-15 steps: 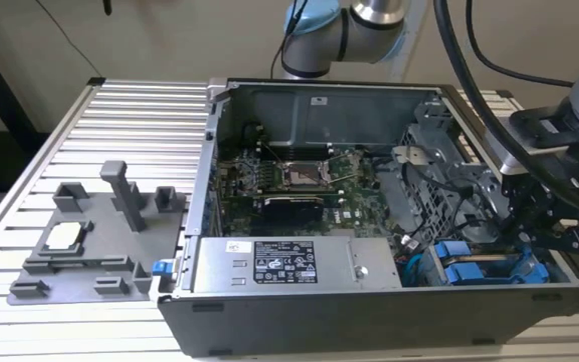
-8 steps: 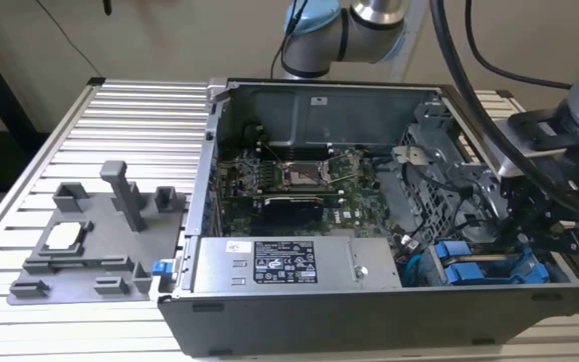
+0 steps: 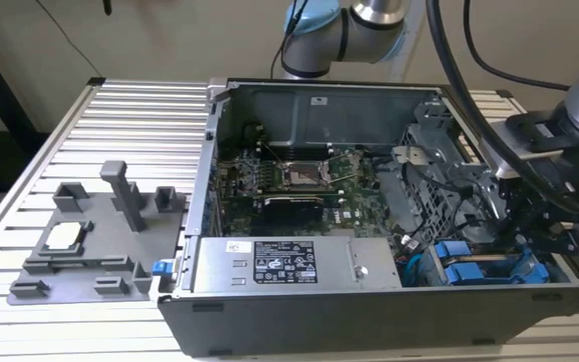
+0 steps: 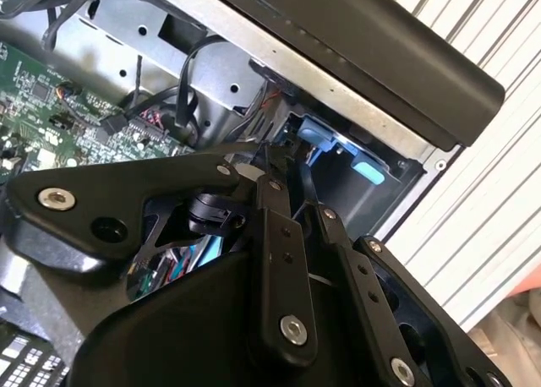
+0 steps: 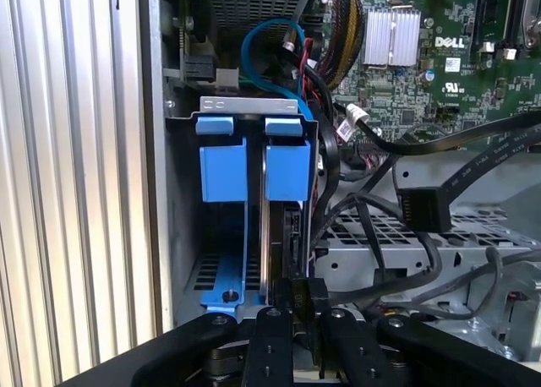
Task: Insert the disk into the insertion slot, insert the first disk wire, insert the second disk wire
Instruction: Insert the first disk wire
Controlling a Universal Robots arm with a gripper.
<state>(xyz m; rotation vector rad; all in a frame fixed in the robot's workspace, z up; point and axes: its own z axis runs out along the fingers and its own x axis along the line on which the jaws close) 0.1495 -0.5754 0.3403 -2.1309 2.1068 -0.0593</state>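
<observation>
1. The gripper (image 5: pixel 306 298) is down inside the open computer case (image 3: pixel 300 332), right at the drive-cage corner. It's nearly closed, with the tips a little apart. Whether anything thin is pinched between them, I can't tell.
2. Straight ahead of the gripper, the disk (image 5: pixel 272 235) stands on edge in the insertion slot (image 5: pixel 180 235), with its blue carrier tab at the end farthest from the gripper. It looks well home in the bay, so I'd judge the disk step done or all but done.
3. Why on edge? The cage takes drives upright, side by side. A second blue carrier (image 5: pixel 224 171) sits just beside the disk, and the vent grille shows through it, so it looks empty.
4. The disk's near end faces the gripper, and that's probably where its wires belong. The nearly closed tips sit right at that end. Touching or just short of it is too close to call.
5. Off to one side of the gripper, a loose black connector (image 5: pixel 418 208) hangs on its cables, apart from the disk and plugged into nothing. By my reading, at least that wire isn't in yet.
6. Beyond the cage lies the green motherboard (image 5: pixel 439 74), and outside the case wall run the bench (image 5: pixel 76 193) slats.
</observation>
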